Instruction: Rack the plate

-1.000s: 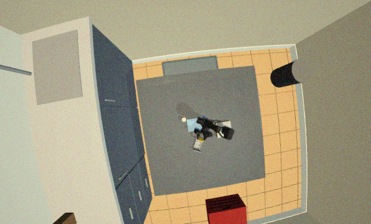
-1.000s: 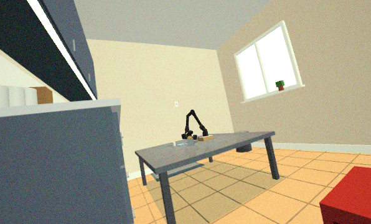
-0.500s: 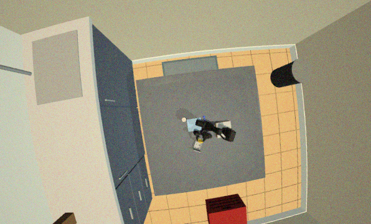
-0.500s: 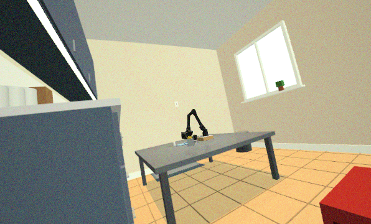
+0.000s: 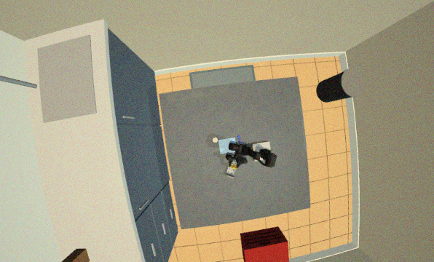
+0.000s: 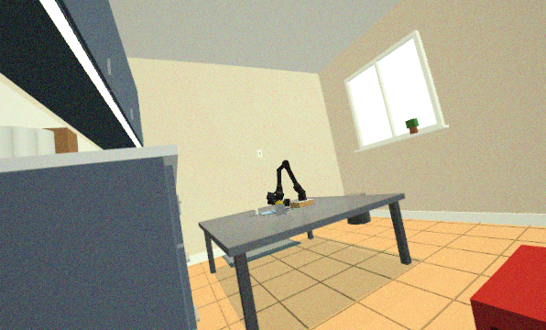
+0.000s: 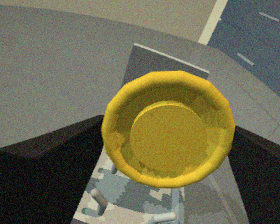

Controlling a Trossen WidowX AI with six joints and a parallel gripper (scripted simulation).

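The yellow plate [image 5: 234, 166] [image 6: 278, 203] [image 7: 168, 135] is held by its rim, between the two black fingers of my gripper [image 7: 167, 128]. Its hollow face is turned to the wrist camera. The dish rack [image 5: 231, 172] [image 6: 280, 210] [image 7: 153, 64] is pale grey with a tall end panel. In the wrist view its panel shows beyond the plate and a few short rails show below it. In the overhead view the plate overlaps the end of the rack nearest the arm. The plate hides the middle of the rack, and whether the two touch cannot be told.
A light blue square [image 5: 223, 147] lies beside the rack on the grey table [image 5: 202, 200] [image 6: 264, 234]. A small white round object [image 5: 215, 140] stands past it, and a small blue object [image 5: 239, 137] lies near the arm. The arm's base stands on a block [image 6: 302, 203].
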